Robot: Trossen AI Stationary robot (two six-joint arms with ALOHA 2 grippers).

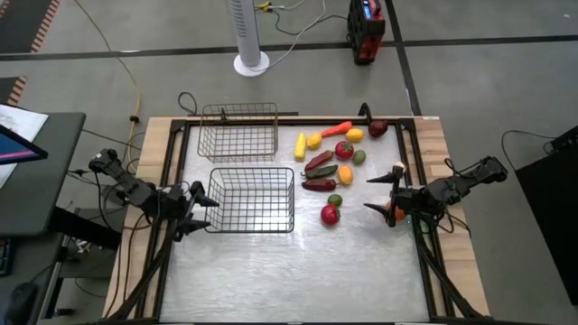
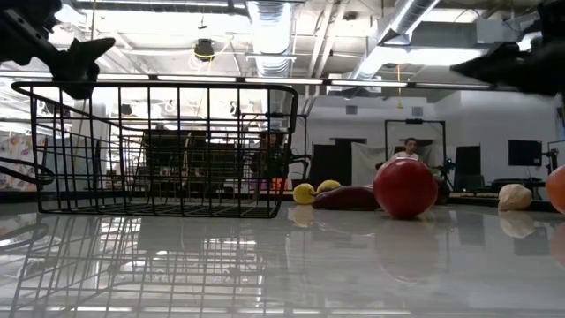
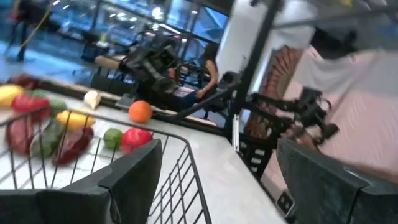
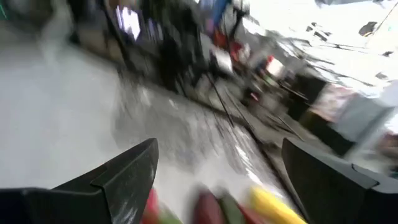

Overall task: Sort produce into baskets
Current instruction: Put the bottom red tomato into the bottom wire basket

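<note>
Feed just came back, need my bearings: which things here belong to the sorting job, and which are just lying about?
Job:
- produce
- dark basket
- silvery basket
- left end effector, open
- right end effector, open

Lying about:
- white tower fan
- red device
- laptop

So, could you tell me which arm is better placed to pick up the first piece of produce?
Right: its open gripper hovers beside the red fruit, while the left gripper is at the left side of the dark basket.

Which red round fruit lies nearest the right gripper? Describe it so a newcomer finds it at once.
Start at the dark wire basket in the table's middle. Just off its right front corner sits the round red fruit, left of the open right gripper. It lies alone at the front of the produce, with a small green one just behind it.
</note>
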